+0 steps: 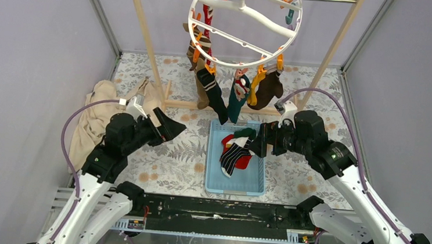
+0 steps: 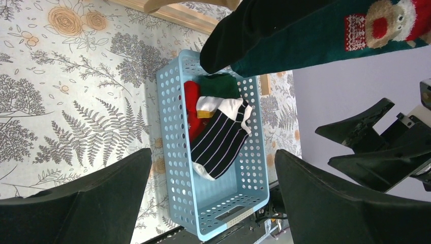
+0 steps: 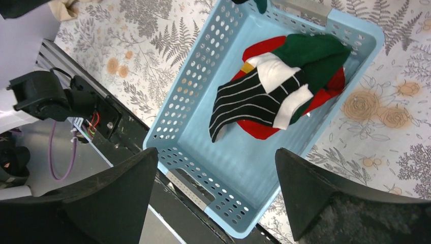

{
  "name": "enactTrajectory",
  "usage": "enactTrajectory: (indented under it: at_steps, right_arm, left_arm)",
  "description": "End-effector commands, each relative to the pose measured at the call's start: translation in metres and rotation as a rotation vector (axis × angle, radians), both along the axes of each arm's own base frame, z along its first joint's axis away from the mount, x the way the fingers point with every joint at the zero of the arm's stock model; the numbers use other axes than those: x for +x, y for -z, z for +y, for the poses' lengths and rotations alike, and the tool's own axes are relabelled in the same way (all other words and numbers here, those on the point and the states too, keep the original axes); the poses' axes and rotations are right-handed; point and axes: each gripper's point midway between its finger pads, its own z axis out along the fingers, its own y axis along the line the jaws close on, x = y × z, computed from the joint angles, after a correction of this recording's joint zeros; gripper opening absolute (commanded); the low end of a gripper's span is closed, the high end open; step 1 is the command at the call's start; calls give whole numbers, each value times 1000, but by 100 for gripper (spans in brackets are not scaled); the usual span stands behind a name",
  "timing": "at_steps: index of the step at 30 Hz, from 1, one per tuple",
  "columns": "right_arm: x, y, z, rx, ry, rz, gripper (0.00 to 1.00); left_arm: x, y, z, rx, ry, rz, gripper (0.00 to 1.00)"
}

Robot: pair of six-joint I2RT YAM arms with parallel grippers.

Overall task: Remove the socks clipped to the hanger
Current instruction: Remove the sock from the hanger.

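At the right rim of the light blue perforated plastic basket (image 1: 209, 174), the right gripper (image 1: 259, 140) holds its fingers wide apart and empty. Just beside them, a black-and-white striped sock (image 1: 233, 157) lies in the basket on a red sock (image 3: 259, 129) and a dark green sock (image 3: 315, 53). The left gripper (image 1: 169, 131), also spread wide and empty, hangs left of the basket over the floral mat (image 1: 181, 166). Beyond both, the round white plastic hanger (image 1: 246, 9) on the wooden rack (image 1: 145, 35) carries a teal sock (image 1: 239, 97) and a brown sock (image 1: 267, 88), clipped above the basket's far end.
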Motion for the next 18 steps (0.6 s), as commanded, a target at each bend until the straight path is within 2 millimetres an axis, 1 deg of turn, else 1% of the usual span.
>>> enactTrajectory:
  at_steps: [1,4,7,11,13,14,18]
  right_arm:
    - [3,-5,2,10,27,-64,91]
    - [3,-7,10,-12,24,-92,90]
    - [-1,-11,22,-53,-1,-139,89]
    - [-9,-15,50,-86,-60,-217,89]
    - [-9,-19,64,-104,-60,-276,88]
    - [-7,-22,70,-112,-50,-307,88]
    - [14,-32,94,-91,31,-415,83]
  left_arm:
    - [13,-33,-11,-36,42,-99,99]
    - [17,-36,-15,-26,62,-106,99]
    - [22,-40,-17,-9,82,-120,99]
    - [27,-36,-19,31,102,-122,99]
    - [30,-34,-19,51,106,-118,99]
    - [31,-33,-18,60,104,-116,99]
    - [38,-29,-16,87,91,-120,99]
